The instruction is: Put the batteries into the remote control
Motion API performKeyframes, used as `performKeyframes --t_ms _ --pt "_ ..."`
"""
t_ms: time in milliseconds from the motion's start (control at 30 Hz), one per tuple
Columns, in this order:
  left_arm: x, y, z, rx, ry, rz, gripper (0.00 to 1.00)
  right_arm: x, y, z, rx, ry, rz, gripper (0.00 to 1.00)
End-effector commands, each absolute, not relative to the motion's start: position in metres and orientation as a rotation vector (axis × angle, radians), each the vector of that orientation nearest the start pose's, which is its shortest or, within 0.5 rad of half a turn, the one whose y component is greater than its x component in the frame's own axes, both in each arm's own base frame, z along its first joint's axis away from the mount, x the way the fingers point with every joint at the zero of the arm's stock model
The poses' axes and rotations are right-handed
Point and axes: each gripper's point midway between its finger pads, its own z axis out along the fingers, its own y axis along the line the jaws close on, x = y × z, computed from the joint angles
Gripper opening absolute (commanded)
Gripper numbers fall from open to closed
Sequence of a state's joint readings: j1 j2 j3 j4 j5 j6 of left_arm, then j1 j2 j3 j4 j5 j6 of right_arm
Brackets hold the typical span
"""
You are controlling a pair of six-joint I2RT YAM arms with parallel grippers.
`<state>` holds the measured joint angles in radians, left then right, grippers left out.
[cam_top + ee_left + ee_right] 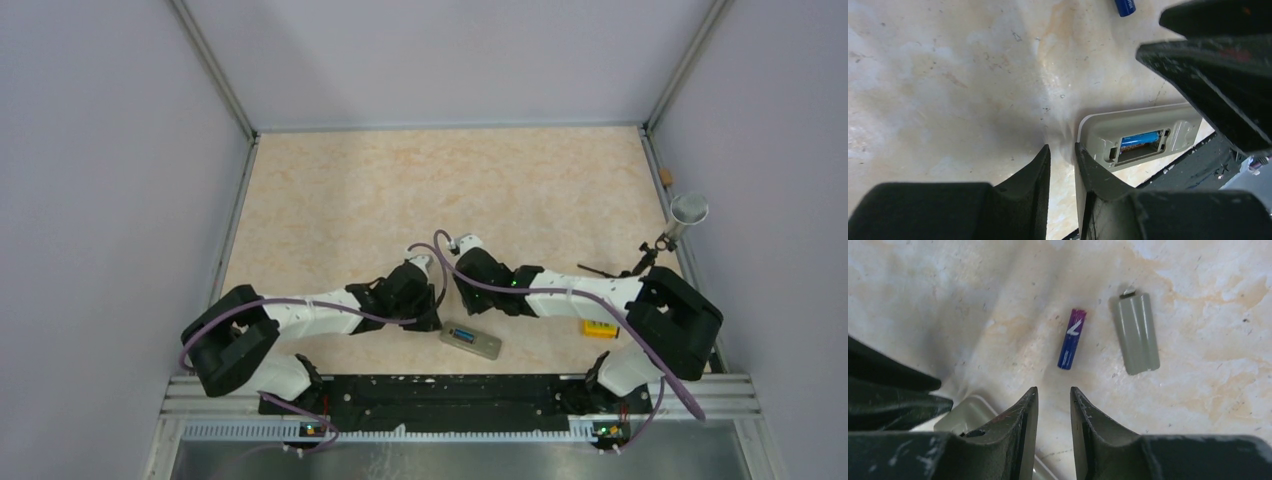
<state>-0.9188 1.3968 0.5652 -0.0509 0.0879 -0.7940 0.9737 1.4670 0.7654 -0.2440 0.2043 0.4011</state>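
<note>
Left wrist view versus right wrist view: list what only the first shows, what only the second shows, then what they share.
Only the left wrist view: the remote control's open battery recess with one blue battery seated inside. Only the right wrist view: the detached grey battery cover and, apart from it, the whole loose battery. Both: the marbled table, part of the remote control, and empty, slightly parted jaws: the left gripper in one, the right gripper in the other.

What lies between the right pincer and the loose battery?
Nothing but bare tabletop separates the right pincer from the battery in the right wrist view.
</note>
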Motion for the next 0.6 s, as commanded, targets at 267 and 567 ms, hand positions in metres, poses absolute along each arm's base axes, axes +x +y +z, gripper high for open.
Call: performKeyframes --t_ms 267,567 --pt "0.142 -0.283 0.024 0.267 2.648 -0.797 0.23 0.246 0.287 0.046 -0.58 2.376 0.349 0.31" --pt "0.141 -0.278 0.028 0.246 2.629 -0.793 0.25 0.249 0.283 0.034 -0.587 2.403 0.297 0.29"
